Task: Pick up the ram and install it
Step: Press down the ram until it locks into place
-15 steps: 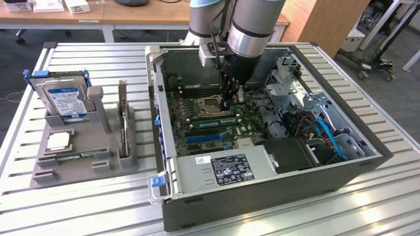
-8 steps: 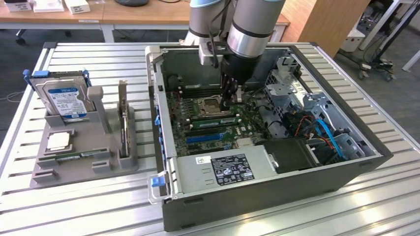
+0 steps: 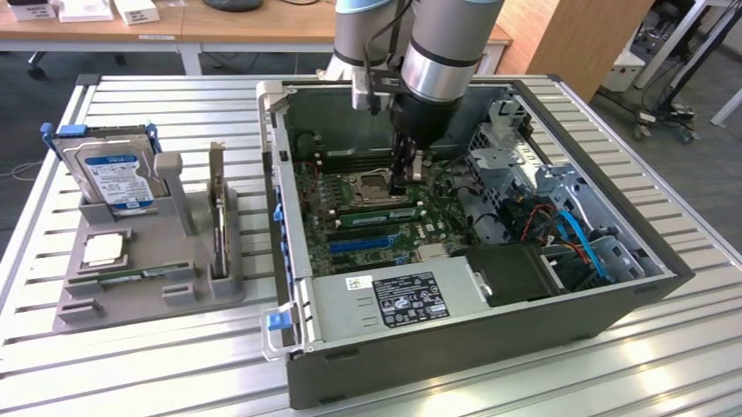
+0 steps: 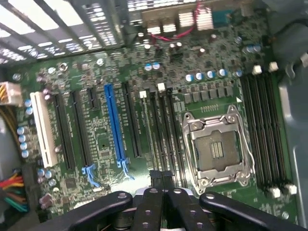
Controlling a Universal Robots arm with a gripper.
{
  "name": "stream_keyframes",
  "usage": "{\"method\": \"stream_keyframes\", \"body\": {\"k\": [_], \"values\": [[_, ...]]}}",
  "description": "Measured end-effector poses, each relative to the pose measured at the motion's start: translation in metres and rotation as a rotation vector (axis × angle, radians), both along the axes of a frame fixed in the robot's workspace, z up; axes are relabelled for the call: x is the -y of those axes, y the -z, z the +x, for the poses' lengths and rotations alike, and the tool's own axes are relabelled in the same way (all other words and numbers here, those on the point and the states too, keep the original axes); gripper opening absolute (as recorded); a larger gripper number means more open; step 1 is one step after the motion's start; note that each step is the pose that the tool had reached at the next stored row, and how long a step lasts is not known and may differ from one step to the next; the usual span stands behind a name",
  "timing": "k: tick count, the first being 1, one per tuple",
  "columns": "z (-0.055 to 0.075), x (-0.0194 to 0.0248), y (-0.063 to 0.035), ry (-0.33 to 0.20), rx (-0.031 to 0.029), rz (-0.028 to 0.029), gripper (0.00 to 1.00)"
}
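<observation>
Your gripper (image 3: pixel 402 184) is down inside the PC case (image 3: pixel 464 347), fingers together right over the memory slots (image 4: pixel 163 139) beside the CPU socket (image 4: pixel 216 149). The ram (image 3: pixel 374 206) looks seated on the motherboard (image 4: pixel 101 144) already, so I'd say you're at the press-in step. It probably just needs even downward pressure till the latches click.

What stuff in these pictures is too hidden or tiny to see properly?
- Exterior view: the tool's fingertips, partly hidden by its own dark body.
- Exterior view: print on the hard drive label, too small.
- Wrist view: the memory slots run under the tool's fingers.
</observation>
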State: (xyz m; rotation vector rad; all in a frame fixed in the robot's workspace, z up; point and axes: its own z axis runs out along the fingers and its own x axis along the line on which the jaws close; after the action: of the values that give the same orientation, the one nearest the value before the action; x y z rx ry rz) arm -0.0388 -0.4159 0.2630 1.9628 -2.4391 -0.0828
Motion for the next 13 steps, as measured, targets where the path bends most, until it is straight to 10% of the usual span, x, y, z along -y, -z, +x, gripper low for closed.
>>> {"method": "stream_keyframes", "body": {"k": [13], "values": [[0.0000, 0.0000, 0.0005, 0.231, 0.0000, -0.0001, 0.10]]}}
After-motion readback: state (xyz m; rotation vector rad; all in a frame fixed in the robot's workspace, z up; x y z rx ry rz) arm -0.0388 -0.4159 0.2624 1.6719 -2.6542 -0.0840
